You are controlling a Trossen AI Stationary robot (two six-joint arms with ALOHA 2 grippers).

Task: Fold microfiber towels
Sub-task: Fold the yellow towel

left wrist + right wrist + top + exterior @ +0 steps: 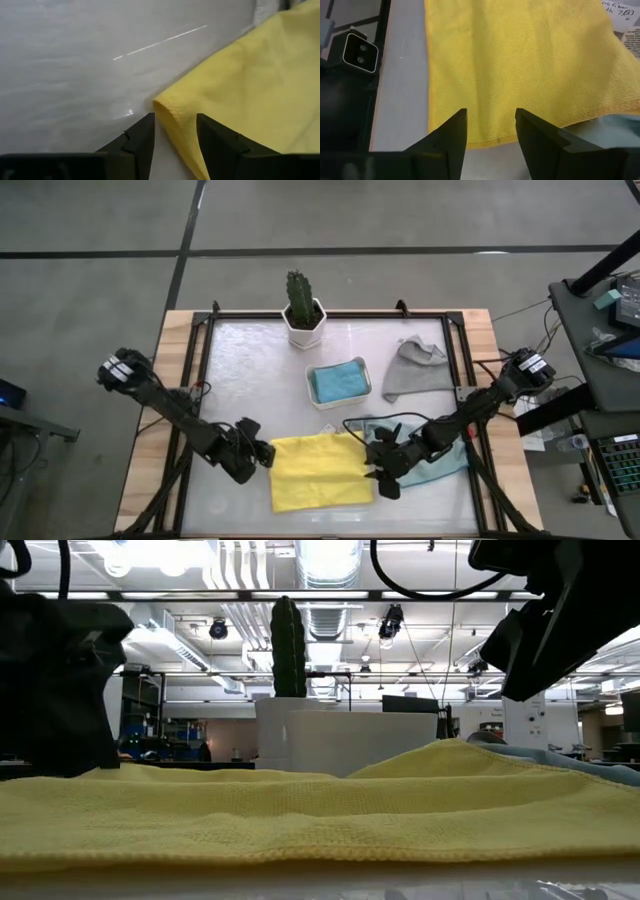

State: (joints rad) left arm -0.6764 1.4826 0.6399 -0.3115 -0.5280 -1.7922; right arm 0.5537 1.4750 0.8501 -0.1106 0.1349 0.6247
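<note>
The yellow towel (pixel 315 470) lies spread flat near the table's front edge. My left gripper (pixel 265 452) is low at the towel's far left corner (pixel 165 107). It is open, and that corner lies between its two fingers (pixel 137 140). My right gripper (pixel 380 475) hovers open over the towel's right edge (pixel 470 100), with nothing between its fingers. A pale teal towel (pixel 445 460) lies under the right arm. The grey towel (pixel 415 370) lies crumpled at the far right. The blue towel (pixel 338 382) lies folded in a white tray (pixel 312 392).
A cactus in a white pot (pixel 303 318) stands at the far middle, behind the tray. The right arm's black cable (pixel 360 423) loops in the air between the tray and the right gripper. Bare table surface (pixel 240 370) stretches along the left side.
</note>
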